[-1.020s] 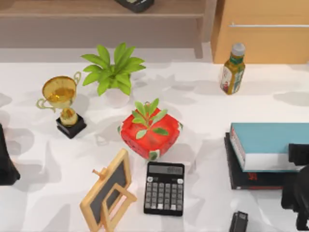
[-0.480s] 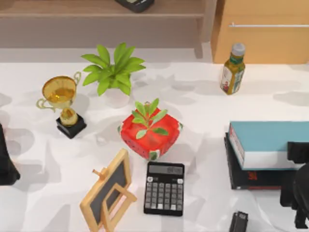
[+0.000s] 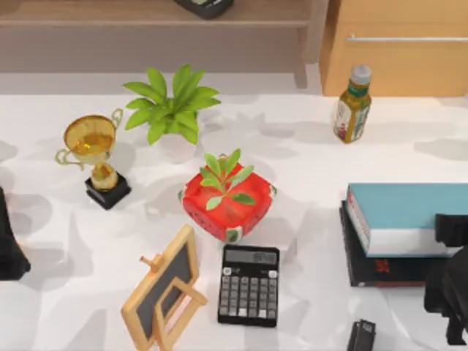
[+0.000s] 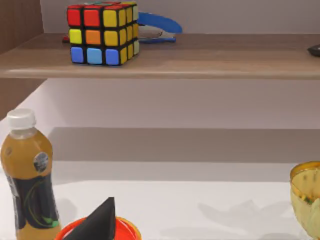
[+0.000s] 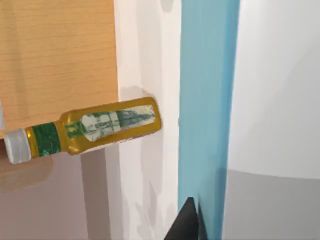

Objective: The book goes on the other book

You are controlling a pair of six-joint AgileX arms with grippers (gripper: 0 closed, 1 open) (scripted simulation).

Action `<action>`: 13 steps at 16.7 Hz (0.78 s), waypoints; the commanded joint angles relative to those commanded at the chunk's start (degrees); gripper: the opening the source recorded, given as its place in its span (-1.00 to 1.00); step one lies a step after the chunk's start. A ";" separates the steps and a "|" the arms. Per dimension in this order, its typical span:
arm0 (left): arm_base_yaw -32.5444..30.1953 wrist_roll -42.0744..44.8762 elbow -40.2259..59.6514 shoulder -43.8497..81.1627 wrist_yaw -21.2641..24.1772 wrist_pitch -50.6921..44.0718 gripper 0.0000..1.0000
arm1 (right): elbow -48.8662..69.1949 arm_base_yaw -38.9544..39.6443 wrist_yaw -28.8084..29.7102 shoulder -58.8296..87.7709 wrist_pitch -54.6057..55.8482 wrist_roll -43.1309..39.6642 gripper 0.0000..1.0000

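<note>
1. Right gripper [image 3: 455, 292] at the table's right edge, beside the book [image 3: 409, 208]; finger state: closed on it.
2. Book is still held tilted over the other book [image 3: 380, 272].
3. Judged step: lowering/placing; next, set the book flat on the other book and release.
4. Left arm [image 3: 9, 245] parked at left.

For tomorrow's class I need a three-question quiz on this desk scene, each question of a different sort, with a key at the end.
1. True or false: the light blue book lies on the black book.
2. Which stands nearest the calculator? A) trophy B) red pot plant C) bottle
3. Fill in: the right hand is at the table's ____ edge in the top view.

Key: 1 false; 2 B; 3 right.
</note>
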 joint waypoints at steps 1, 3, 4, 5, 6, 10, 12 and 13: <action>0.00 0.00 0.00 0.00 0.00 0.00 1.00 | 0.00 0.00 0.00 0.00 0.00 0.00 -0.10; 0.00 0.00 0.00 0.00 0.00 0.00 1.00 | 0.00 0.00 0.00 0.00 0.00 0.00 0.21; 0.00 0.00 0.00 0.00 0.00 0.00 1.00 | 0.00 0.00 0.00 0.00 0.00 0.00 0.36; 0.00 0.00 0.00 0.00 0.00 0.00 1.00 | 0.00 0.00 0.00 0.00 0.00 0.00 0.51; 0.00 0.00 0.00 0.00 0.00 0.00 1.00 | 0.00 0.00 0.00 0.00 0.00 0.00 0.66; 0.00 0.00 0.00 0.00 0.00 0.00 1.00 | 0.00 0.00 0.00 0.00 0.00 0.00 1.00; 0.00 0.00 0.00 0.00 0.00 0.00 1.00 | 0.00 0.00 0.00 0.00 0.00 0.00 1.00; 0.00 0.00 0.00 0.00 0.00 0.00 1.00 | 0.00 0.00 0.00 0.00 0.00 0.00 1.00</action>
